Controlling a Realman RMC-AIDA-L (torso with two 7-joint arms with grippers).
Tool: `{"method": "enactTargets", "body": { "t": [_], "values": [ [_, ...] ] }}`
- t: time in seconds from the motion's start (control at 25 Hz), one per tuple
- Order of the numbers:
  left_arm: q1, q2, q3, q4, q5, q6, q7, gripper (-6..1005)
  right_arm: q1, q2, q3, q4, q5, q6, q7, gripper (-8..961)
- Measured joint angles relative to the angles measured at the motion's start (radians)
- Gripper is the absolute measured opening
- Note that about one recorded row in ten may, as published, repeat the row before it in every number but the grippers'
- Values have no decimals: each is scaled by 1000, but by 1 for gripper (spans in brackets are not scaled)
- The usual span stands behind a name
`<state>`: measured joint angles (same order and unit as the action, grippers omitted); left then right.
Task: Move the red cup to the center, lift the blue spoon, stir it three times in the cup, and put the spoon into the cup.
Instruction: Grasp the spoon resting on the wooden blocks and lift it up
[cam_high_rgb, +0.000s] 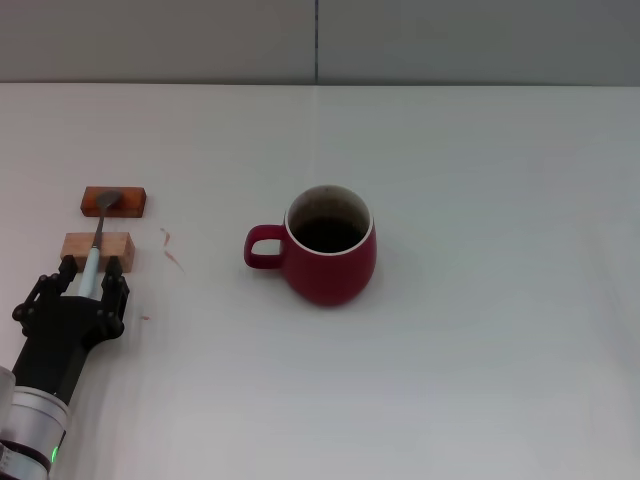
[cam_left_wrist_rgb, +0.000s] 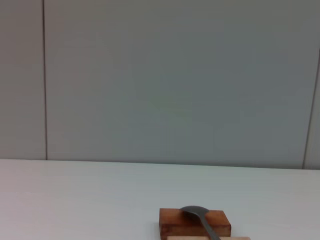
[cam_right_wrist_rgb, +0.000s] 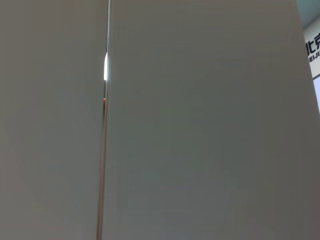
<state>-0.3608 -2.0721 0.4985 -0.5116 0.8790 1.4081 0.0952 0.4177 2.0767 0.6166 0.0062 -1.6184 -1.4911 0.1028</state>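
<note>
Straddling blue spoon (cam_high_rgb: 93, 262) handle, left gripper (cam_high_rgb: 91, 268) jaws closed on it; spoon across two wooden blocks (cam_high_rgb: 98, 247); red cup (cam_high_rgb: 326, 246) mid-table, handle toward spoon

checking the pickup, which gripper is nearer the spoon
Left. The left gripper sits at the spoon handle, fingers either side; the right gripper is out of view.

Even, soft overhead light; the white table (cam_high_rgb: 480, 350) is bright without glare. The red cup (cam_high_rgb: 330, 250) casts faint shadow toward 5 o'clock. Focus slightly soft.
</note>
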Motion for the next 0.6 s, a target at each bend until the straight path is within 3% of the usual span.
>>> {"method": "enactTargets", "body": {
  "t": [0.36, 0.6],
  "values": [
    [-3, 1, -9, -5, 0, -3, 0, 500, -4, 0, 0, 8, 0, 0, 0, 686],
    [-3, 1, -9, -3, 2, -3, 0, 413, -4, 0, 0, 8, 0, 0, 0, 686]
  ]
}}
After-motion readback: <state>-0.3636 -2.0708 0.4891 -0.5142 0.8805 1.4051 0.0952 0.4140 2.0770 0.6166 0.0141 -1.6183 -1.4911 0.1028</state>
